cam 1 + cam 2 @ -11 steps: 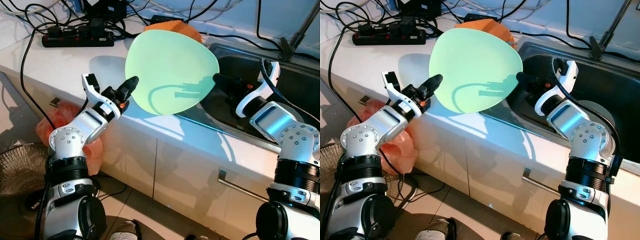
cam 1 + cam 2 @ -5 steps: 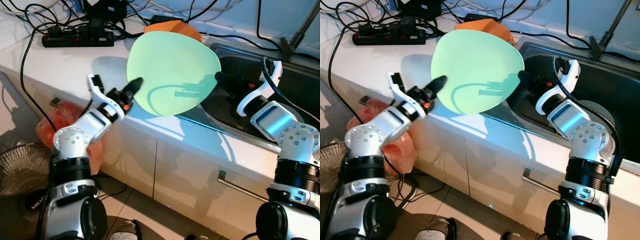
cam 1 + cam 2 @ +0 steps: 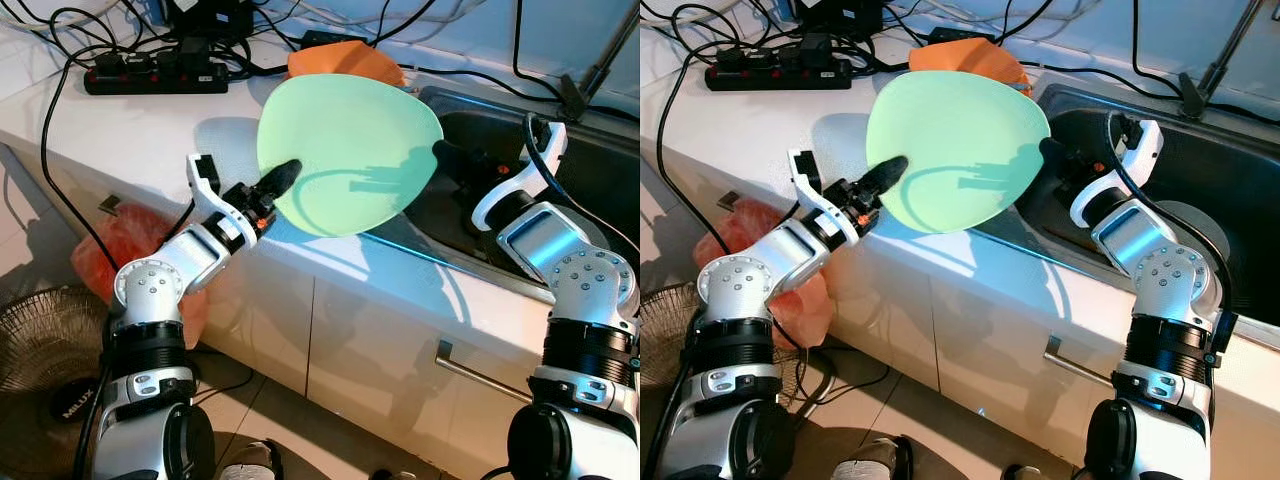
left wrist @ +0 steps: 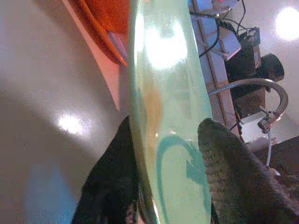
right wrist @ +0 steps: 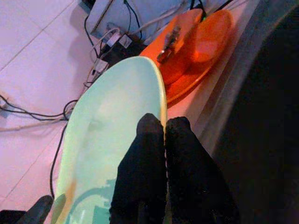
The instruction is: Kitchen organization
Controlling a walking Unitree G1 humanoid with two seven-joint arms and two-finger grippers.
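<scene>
Item: green plate (image 3: 345, 150), tilted on edge above the counter (image 3: 130, 130) beside the sink (image 3: 560, 160), rim pinched by my right gripper (image 3: 437, 152) at its sink side, my left gripper (image 3: 280, 178) straddling the opposite rim, fingers spread.
</scene>
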